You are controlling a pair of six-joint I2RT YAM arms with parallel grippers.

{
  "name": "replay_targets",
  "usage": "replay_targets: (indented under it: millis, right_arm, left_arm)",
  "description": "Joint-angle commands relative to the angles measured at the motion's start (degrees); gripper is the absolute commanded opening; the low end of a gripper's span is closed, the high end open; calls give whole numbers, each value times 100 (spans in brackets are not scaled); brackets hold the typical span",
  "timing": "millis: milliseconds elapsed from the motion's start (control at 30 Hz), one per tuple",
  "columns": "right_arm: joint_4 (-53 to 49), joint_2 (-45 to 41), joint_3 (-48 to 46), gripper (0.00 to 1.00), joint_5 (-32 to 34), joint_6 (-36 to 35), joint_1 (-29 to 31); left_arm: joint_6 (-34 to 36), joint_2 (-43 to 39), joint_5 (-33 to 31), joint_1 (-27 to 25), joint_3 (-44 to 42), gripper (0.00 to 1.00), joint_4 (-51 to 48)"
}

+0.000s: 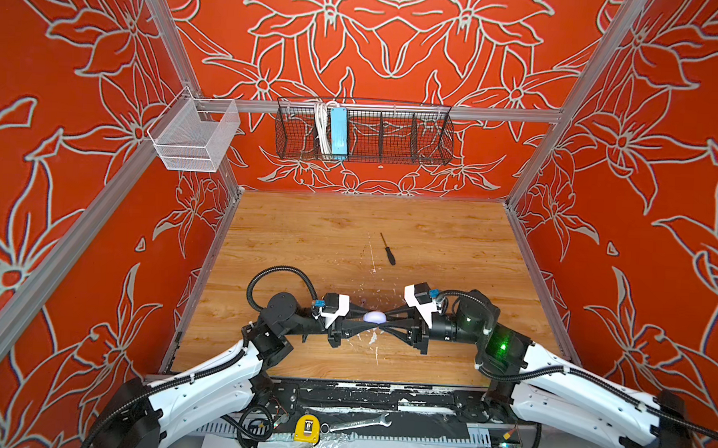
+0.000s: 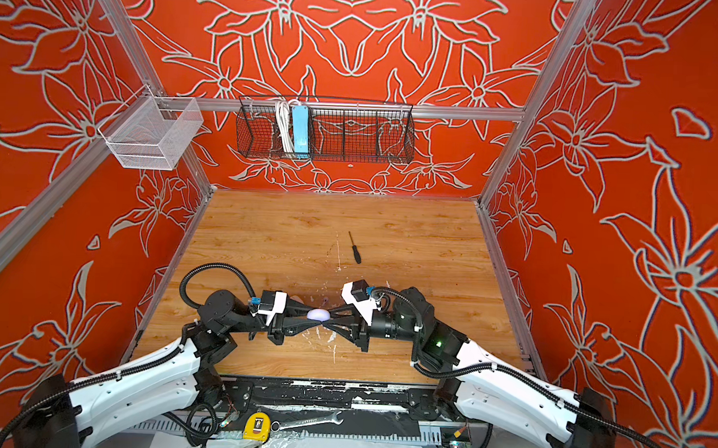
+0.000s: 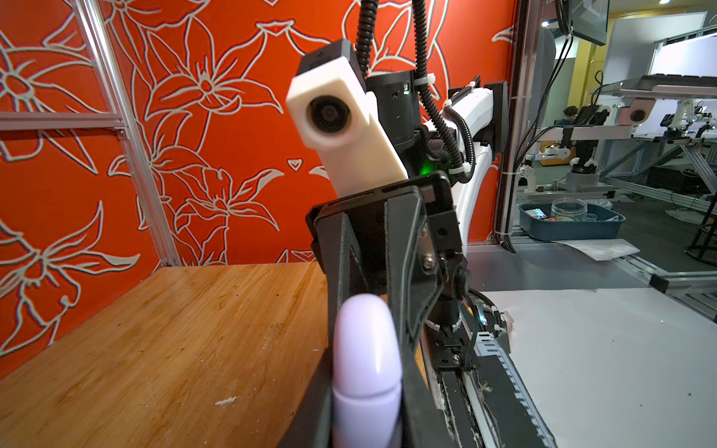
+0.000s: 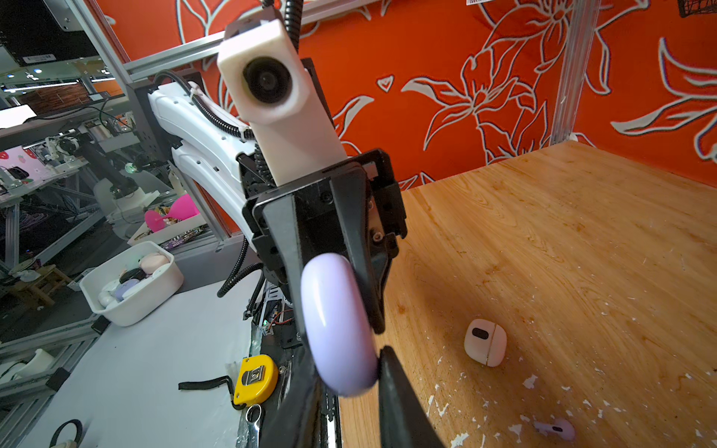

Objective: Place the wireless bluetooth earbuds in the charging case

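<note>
Where left tool (image 1: 369, 319), right tool (image 1: 384, 321) meet — case (image 1: 375, 316) clamped.

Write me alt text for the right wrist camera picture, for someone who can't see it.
A closed lavender charging case is clamped in mid-air between the left gripper and the right gripper, over the edge of a wooden table. On the table lie a cream-white case and a single lavender earbud among white flecks.
</note>
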Motion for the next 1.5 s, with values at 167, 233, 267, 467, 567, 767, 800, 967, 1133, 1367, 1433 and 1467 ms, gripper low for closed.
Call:
replay_targets:
  millis: [167, 233, 267, 467, 567, 767, 800, 967, 1133, 1367, 1433, 1467]
  right_arm:
    - [440, -253, -90, 6, 442, 192, -10]
    - [439, -255, -86, 5, 443, 192, -10]
    - [431, -260, -84, 5, 452, 183, -10]
    - [439, -238, -81, 3, 460, 184, -10]
    - [440, -213, -82, 3, 411, 165, -10]
    - [532, -218, -127, 2, 338, 165, -10]
    - [545, -221, -133, 2, 332, 165, -10]
    - [507, -260, -139, 8, 374, 156, -10]
    - [397, -364, -147, 35, 624, 184, -10]
    - [332, -357, -100, 41, 676, 223, -10]
    - [300, -343, -95, 42, 737, 227, -10]
    - [290, -343, -90, 44, 783, 233, -10]
  left_arm:
    - [86, 55, 284, -110, 124, 28, 70]
    - [77, 46, 279, -110, 120, 30, 59]
    - [70, 31, 275, -110, 124, 31, 57]
    - [59, -17, 223, -110, 123, 31, 22]
    - [72, 9, 253, -110, 149, 17, -12]
    - [86, 20, 267, -108, 190, 7, -62]
    - [86, 20, 267, -110, 193, 6, -66]
    - [133, 18, 271, -110, 205, 0, -129]
    - [312, 129, 316, -110, 324, 0, -400]
    - [835, 447, 477, -198, 563, 0, -953]
    - [921, 459, 478, -215, 558, 0, -990]
    - [971, 452, 475, -224, 558, 0, -1029]
